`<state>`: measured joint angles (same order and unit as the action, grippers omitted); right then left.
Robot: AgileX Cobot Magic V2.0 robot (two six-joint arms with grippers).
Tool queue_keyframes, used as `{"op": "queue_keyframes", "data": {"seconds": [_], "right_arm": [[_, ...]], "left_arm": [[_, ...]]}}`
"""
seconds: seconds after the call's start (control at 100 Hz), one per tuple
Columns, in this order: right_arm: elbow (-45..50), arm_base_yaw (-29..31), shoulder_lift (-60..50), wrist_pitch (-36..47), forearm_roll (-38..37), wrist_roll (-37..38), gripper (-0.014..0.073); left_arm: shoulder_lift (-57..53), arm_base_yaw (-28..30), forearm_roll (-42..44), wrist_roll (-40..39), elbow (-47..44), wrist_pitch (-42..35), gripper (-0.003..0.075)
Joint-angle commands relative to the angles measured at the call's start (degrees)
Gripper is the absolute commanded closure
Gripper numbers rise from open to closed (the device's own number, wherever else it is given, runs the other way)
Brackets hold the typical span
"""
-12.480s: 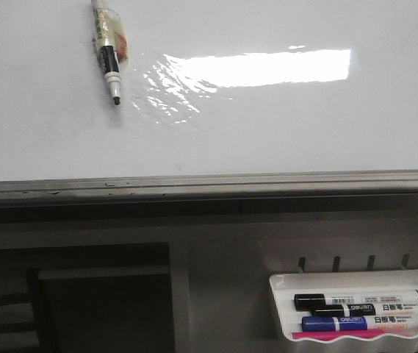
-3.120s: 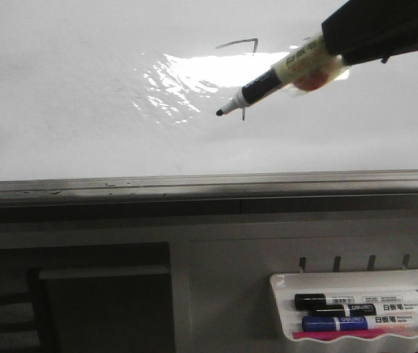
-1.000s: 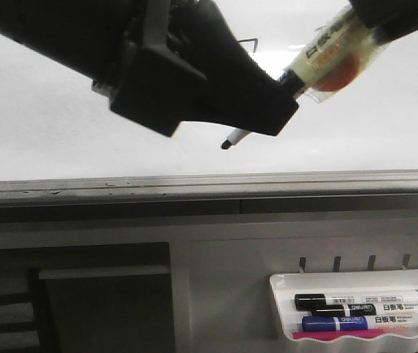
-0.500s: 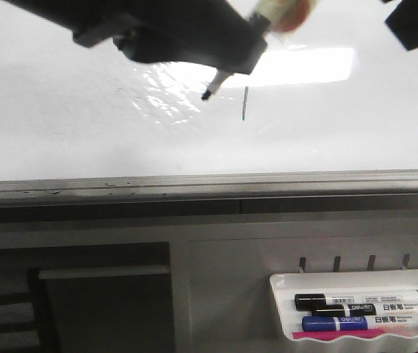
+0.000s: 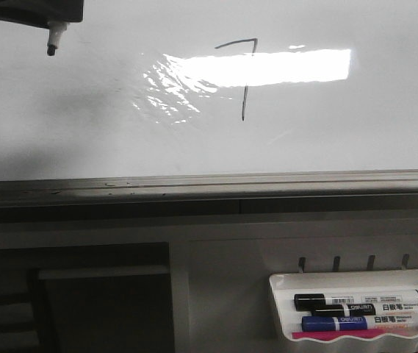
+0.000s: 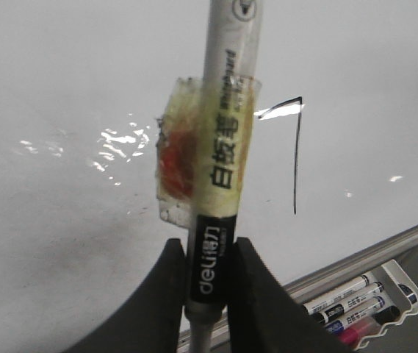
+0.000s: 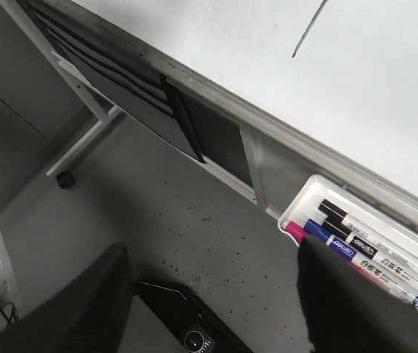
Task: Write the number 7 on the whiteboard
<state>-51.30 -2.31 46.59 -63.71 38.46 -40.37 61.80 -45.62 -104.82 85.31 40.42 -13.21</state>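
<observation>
The number 7 (image 5: pixel 243 76) is drawn in thin dark line on the whiteboard (image 5: pixel 62 125), just right of a rippled glare patch. My left gripper (image 6: pixel 209 271) is shut on a white marker (image 6: pixel 220 158) wrapped in yellowish tape, gripping its black band. In the front view only the marker's tip (image 5: pixel 51 45) pokes out under the dark arm at the top left corner, far left of the digit. The left wrist view shows the number 7 (image 6: pixel 295 151) off to the marker's side. My right gripper (image 7: pixel 209 294) is open and empty, off the board over the floor.
A grey metal strip (image 5: pixel 209 184) runs along the board's near edge. Below it, a small white marker tray (image 5: pixel 355 283) at the lower right holds black, blue and pink markers. A dark frame (image 5: pixel 98 294) sits below left. A black device (image 7: pixel 194 323) lies on the speckled floor.
The left arm, which covered the middle of the board, has carried the marker up and left to the corner. The right gripper has left the front view. The whole 7 now shows.
</observation>
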Motion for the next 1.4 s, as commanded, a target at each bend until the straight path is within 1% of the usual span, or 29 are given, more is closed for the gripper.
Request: {"op": "queue_keyframes", "data": {"seconds": [0.0,0.13,0.22,0.33,0.42,0.47,0.66,1.1,1.15,1.22,1.39], "right_arm": [[-1.31,0.36,-0.35,1.85,2.98,0.60,0.0167],[-1.31,0.36,-0.35,1.74,3.11,0.60,0.0167],[-1.31,0.36,-0.35,1.12,3.20,0.60,0.0167],[-1.31,0.36,-0.35,1.00,3.20,0.60,0.0167],[-1.31,0.36,-0.35,1.00,3.20,0.72,0.0167],[-1.31,0.36,-0.35,1.00,3.20,0.72,0.0167],[-1.31,0.36,-0.35,1.00,3.20,0.72,0.0167],[-1.31,0.36,-0.35,1.45,3.20,0.72,0.0167],[-1.31,0.36,-0.35,1.45,3.20,0.72,0.0167],[-1.31,0.36,-0.35,1.33,3.20,0.72,0.0167],[-1.31,0.36,-0.35,1.00,3.20,0.72,0.0167]], "left_arm": [[0.68,0.81,-1.23,-0.71,2.09,0.00,0.0741],[4.87,4.57,-1.41,-1.66,3.90,0.47,0.0741],[7.87,8.01,-1.41,-2.29,5.39,2.40,0.0741],[10.78,11.40,-1.41,-2.29,7.51,7.83,0.0741],[12.90,12.99,-1.41,-3.44,8.79,12.50,0.0741],[13.95,13.13,-1.54,-3.56,9.35,14.07,0.0741],[17.51,13.16,-1.54,-3.56,10.40,13.86,0.0741],[18.39,13.26,-1.54,-3.56,10.83,13.21,0.0732],[18.39,13.26,-1.39,-3.56,10.83,13.21,0.0699],[18.29,13.51,-1.39,-3.56,10.83,13.21,0.0611],[16.94,14.62,-1.39,-3.56,10.83,13.73,0.0321]]}}
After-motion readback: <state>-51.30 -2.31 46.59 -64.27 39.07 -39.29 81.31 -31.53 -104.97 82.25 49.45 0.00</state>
